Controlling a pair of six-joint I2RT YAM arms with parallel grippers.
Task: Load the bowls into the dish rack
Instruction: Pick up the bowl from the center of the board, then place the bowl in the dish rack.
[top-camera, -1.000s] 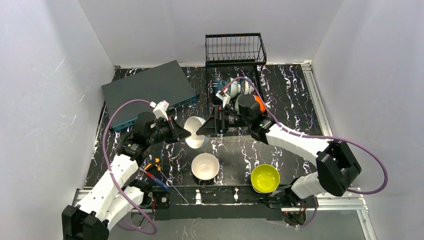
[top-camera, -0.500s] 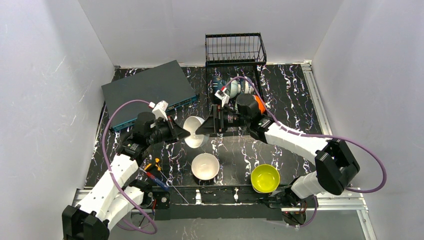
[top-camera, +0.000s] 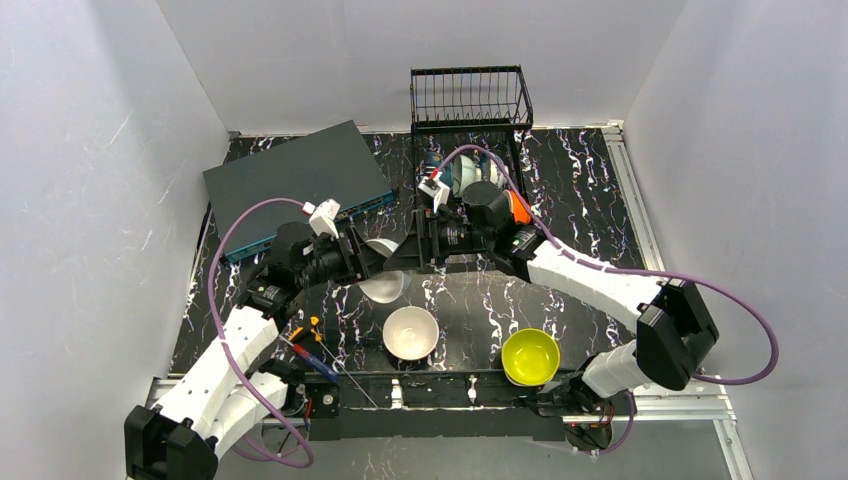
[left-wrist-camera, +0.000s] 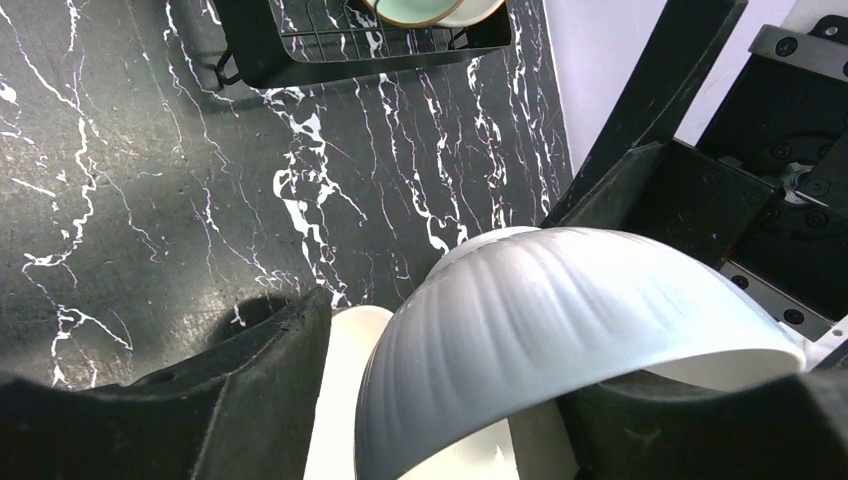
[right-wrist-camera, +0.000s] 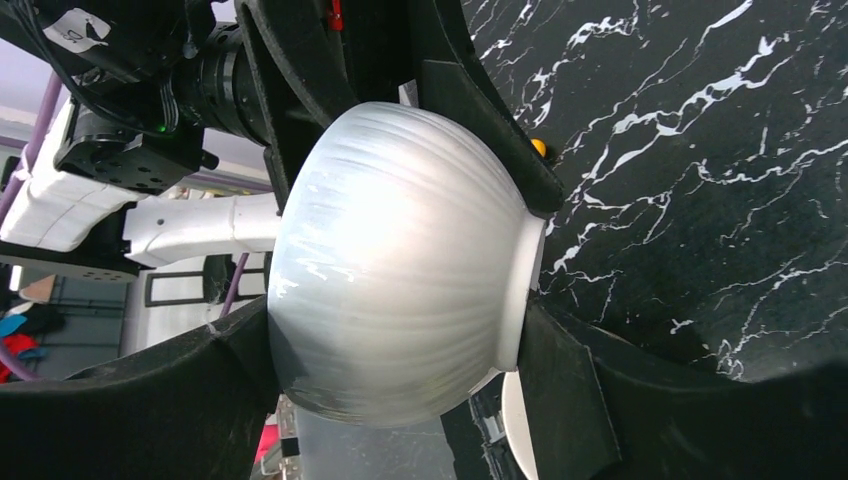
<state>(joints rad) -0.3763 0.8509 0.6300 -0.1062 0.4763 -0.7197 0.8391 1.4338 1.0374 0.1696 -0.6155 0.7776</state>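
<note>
A ribbed white bowl (top-camera: 385, 284) (left-wrist-camera: 560, 320) (right-wrist-camera: 400, 260) hangs above the table's middle, between both grippers. My right gripper (top-camera: 408, 258) (right-wrist-camera: 400, 330) is shut on it, one finger against its foot and the other against its rim. My left gripper (top-camera: 368, 262) (left-wrist-camera: 470, 400) stands open around it; its left finger (left-wrist-camera: 250, 380) is clear of the bowl. A second white bowl (top-camera: 410, 332) (left-wrist-camera: 335, 400) sits on the table below, and a yellow bowl (top-camera: 530, 356) sits near the front edge. The dish rack (top-camera: 470, 100) (left-wrist-camera: 270, 50) stands at the back, with a mint-green bowl (top-camera: 465, 172) (left-wrist-camera: 410, 8) and an orange bowl (top-camera: 517, 207) in its base.
A dark grey flat box (top-camera: 300, 180) lies at the back left. Small hand tools (top-camera: 312, 345) lie beside the left arm near the front edge. White walls close in the table on three sides.
My left gripper has opened off the white bowl while the right gripper's fingers closed on it. The bowl has tipped and sits slightly lower.
</note>
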